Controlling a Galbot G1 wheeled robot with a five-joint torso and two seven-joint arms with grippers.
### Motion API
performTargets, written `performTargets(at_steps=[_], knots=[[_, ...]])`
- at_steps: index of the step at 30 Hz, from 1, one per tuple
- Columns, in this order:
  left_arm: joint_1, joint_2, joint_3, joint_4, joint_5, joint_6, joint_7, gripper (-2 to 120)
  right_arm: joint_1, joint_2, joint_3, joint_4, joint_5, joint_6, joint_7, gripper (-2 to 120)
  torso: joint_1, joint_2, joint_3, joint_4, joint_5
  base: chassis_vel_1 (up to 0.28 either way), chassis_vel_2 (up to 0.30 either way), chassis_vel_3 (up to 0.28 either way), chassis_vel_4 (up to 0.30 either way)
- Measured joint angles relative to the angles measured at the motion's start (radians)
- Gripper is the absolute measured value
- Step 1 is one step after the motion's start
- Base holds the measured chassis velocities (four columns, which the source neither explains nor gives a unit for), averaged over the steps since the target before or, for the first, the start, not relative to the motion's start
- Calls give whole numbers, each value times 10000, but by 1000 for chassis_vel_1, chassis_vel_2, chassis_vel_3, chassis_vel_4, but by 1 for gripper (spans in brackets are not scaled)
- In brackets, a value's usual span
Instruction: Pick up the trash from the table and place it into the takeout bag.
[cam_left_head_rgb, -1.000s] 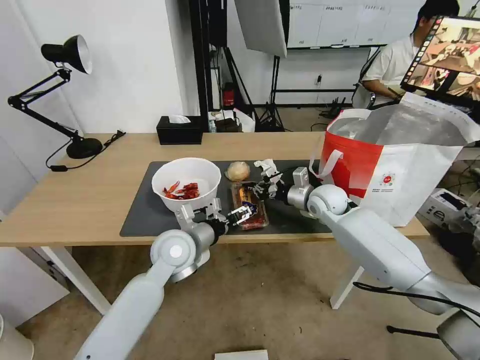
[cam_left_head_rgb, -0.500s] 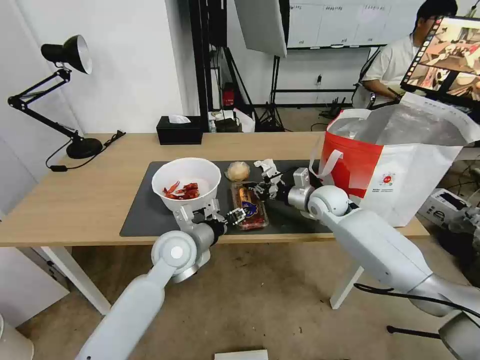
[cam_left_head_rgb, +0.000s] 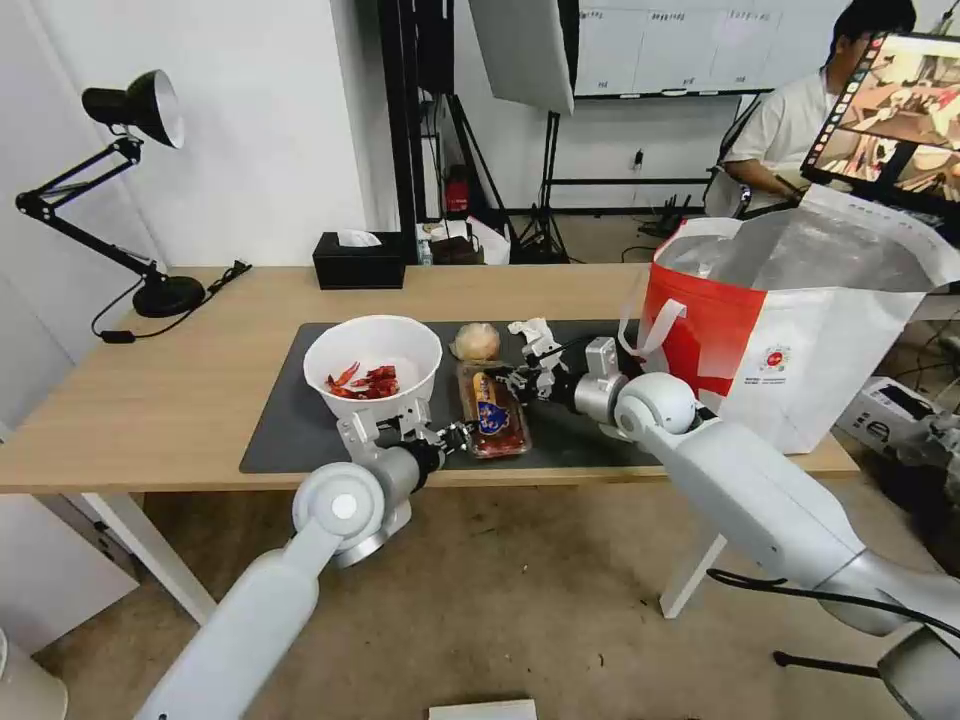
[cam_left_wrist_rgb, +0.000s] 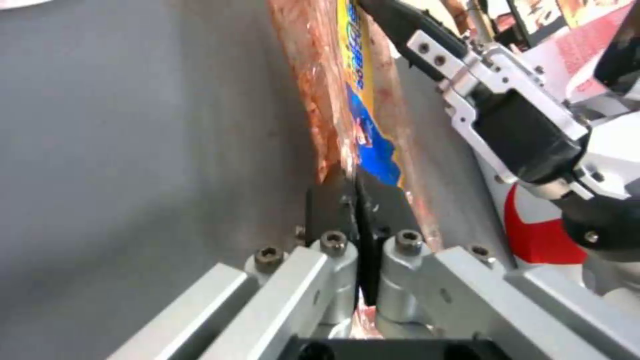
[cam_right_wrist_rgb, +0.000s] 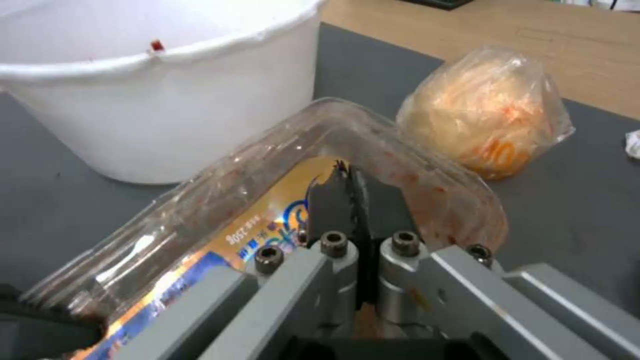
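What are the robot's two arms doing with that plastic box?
Both grippers are pinched shut on the clear food tray, one at each end: the left gripper at the near end, the right gripper at the far end. The tray lies on the grey mat beside the white bowl. The takeout bag stands open at the table's right end.

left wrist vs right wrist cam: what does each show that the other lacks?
Left wrist: left tool shut on the food tray edge, right tool at the tray's far end, red of the takeout bag behind. Right wrist: right tool shut on the tray, plus white bowl, wrapped ball, tissue, wood table. Both: the tray on the dark mat.
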Motion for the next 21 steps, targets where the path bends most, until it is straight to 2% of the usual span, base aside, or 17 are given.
performTargets(at_steps=[4,9,11,16,18,20,21], knots=[[104,64,-4,-358,-17,0,108,0,-138,-125,215,301,409,170,74,0,0,0,0,0,0,0,0,0,0],[393,182,-107,-813,85,4,262,0,-698,-453,874,1093,1045,861,154,0,-1,0,0,0,0,0,0,0,0],[561,213,-307,-1043,237,2,338,0,-1214,-601,1445,1677,1208,1212,512,0,-1,0,-1,0,0,0,0,0,0],[702,279,-405,-1187,551,-83,529,0,-1701,-673,1844,2134,1283,1574,965,0,-1,0,-1,-1,2,0,0,0,0],[949,397,-522,-1424,1012,-221,758,0,-2444,-753,2438,2852,1312,2007,1775,0,-1,0,0,1,-3,0,0,0,0],[989,418,-554,-1472,1076,-247,783,0,-2630,-770,2561,3010,1309,2061,1939,0,-1,1,-2,1,-2,0,0,0,0],[1139,505,-689,-1638,1288,-349,871,0,-3391,-842,2986,3586,1209,2207,2521,0,-2,1,-1,0,2,0,0,0,0]])
